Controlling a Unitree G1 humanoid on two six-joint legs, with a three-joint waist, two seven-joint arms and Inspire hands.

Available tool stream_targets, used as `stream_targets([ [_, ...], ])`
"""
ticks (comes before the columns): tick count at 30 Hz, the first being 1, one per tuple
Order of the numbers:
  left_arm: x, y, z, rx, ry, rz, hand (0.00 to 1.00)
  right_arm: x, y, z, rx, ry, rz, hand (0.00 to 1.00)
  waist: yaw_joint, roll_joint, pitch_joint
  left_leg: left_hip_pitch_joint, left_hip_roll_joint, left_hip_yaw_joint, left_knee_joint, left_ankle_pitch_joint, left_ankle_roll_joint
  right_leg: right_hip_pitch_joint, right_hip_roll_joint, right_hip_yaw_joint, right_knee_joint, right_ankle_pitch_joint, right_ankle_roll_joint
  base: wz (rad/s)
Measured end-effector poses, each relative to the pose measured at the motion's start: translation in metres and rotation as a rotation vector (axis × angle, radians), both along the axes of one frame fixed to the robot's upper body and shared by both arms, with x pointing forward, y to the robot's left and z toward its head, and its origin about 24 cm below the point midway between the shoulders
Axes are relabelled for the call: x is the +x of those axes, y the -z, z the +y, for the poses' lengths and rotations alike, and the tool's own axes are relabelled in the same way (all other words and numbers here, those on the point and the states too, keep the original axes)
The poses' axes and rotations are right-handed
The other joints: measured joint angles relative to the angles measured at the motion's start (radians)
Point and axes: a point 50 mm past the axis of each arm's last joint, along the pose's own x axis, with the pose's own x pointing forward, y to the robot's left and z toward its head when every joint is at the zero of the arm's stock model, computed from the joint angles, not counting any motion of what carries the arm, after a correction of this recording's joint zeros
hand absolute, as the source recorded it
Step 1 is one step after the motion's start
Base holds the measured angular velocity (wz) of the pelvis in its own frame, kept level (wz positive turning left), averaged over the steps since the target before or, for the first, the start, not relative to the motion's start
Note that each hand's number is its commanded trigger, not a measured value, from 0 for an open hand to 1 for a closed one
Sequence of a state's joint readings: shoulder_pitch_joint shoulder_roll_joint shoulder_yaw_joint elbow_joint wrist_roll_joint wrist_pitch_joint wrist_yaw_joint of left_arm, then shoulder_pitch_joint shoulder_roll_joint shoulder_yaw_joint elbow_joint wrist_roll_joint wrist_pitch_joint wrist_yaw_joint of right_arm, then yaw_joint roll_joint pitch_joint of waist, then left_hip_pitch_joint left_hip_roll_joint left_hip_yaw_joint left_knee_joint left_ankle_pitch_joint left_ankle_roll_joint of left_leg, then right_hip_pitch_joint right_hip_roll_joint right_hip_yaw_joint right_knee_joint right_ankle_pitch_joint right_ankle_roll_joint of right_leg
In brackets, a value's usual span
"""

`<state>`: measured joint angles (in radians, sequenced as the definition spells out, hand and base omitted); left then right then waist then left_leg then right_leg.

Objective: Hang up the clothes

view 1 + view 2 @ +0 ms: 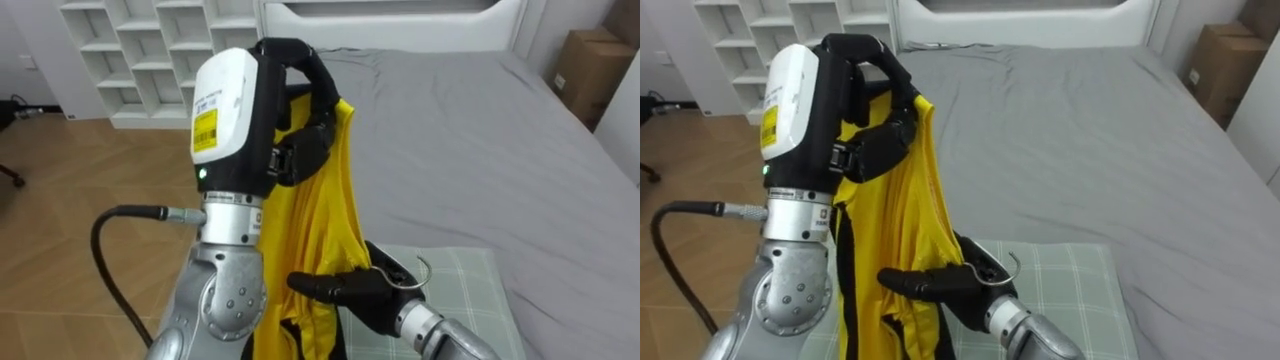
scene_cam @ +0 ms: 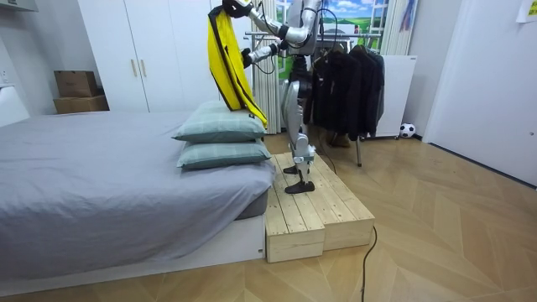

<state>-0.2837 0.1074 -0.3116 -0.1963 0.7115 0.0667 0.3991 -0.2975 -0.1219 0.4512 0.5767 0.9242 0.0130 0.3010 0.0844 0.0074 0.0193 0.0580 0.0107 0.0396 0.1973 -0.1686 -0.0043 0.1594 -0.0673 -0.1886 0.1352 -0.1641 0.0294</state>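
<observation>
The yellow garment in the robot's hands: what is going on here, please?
The robot stands on a wooden platform between the bed and a clothes rack full of dark clothes. Its left hand, raised high, grips the yellow garment by the top. The right hand is lower, against the cloth, with a metal hanger hook beside it. The garment is not yet on the rack.

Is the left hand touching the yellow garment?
Touching. In the left eye view the left hand has its fingers curled round the top edge of the yellow garment, holding it up. The right hand shows lower down.
</observation>
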Motion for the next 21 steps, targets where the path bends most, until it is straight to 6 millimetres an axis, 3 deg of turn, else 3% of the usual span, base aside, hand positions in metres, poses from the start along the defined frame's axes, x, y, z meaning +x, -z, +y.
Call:
stream_targets([
  [8,0.0,0.001,-0.001,0.005,0.004,0.011,1.0,0.0,0.001,-0.001,-0.004,0.002,0.002,0.0,-0.001,0.003,-0.0009,0.002,-0.001,-0.002,0.0,0.0,0.0,0.004,0.0,-0.003,0.0,0.0,0.0,0.0],
  [9,0.0,0.001,-0.001,0.007,0.006,0.014,1.0,0.0,0.001,-0.002,-0.003,0.004,0.006,0.57,-0.001,0.003,-0.0009,0.004,-0.001,-0.002,0.0,0.0,0.0,0.006,0.0,-0.004,0.0,0.0,0.0,0.0],
  [10,0.0,0.001,-0.001,0.007,0.006,0.014,1.0,0.0,0.002,-0.002,-0.001,0.007,0.011,1.0,0.0,0.004,-0.0009,0.005,-0.001,-0.002,0.0,0.0,0.0,0.007,0.0,-0.005,0.0,0.0,0.0,0.0],
  [21,-0.005,-0.009,0.0,0.001,0.015,-0.028,1.0,-0.004,0.012,-0.007,-0.008,0.035,0.056,1.0,0.001,0.012,-0.0012,0.004,-0.001,-0.002,0.0,0.0,0.0,0.004,0.0,-0.006,0.0,0.0,0.0,0.0],
])
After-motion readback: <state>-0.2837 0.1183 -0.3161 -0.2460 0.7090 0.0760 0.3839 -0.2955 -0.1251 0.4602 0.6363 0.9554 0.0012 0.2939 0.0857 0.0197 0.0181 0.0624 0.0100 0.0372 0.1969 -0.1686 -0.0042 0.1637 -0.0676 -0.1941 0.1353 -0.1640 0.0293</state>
